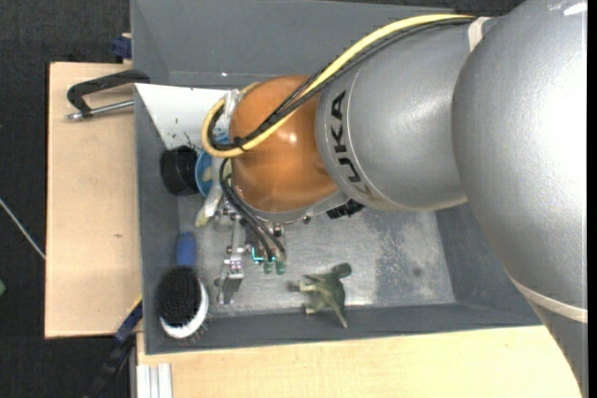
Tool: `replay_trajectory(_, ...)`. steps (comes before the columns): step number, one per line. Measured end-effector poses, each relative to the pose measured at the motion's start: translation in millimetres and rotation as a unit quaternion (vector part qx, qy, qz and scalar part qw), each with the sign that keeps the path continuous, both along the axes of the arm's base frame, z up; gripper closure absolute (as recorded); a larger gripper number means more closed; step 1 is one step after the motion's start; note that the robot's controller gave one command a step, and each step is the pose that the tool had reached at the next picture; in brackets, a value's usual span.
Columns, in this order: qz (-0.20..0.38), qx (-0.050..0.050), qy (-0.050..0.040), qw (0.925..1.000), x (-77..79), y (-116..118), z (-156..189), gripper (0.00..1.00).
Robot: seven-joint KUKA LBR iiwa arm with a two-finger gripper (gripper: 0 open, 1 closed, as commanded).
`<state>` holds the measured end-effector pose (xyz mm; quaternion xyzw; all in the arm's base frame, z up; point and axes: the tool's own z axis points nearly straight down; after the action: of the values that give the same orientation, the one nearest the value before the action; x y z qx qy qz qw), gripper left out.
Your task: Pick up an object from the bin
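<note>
Gripper [244, 264] hanging between brush [182, 301], lying along left wall of bin [146, 228], and green dinosaur [325, 292]; open or closed, cannot tell.

I see a round black brush [180, 298], white-rimmed with a blue handle, lying bristles-up in the lower-left corner of the bin [410, 256]; a green toy dinosaur [326, 292] lies along its lower wall

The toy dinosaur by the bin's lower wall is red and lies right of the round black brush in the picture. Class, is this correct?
No. The toy dinosaur is green, not red. The camera view shows it by the bin's lower wall, right of the round black brush.
</note>
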<state>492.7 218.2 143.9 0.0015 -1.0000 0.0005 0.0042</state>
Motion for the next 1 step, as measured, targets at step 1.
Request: replay_trajectory(1, 0.04, 0.002, -0.0061, 0.9992, 14.3, 17.1, -74.2, 0.0)
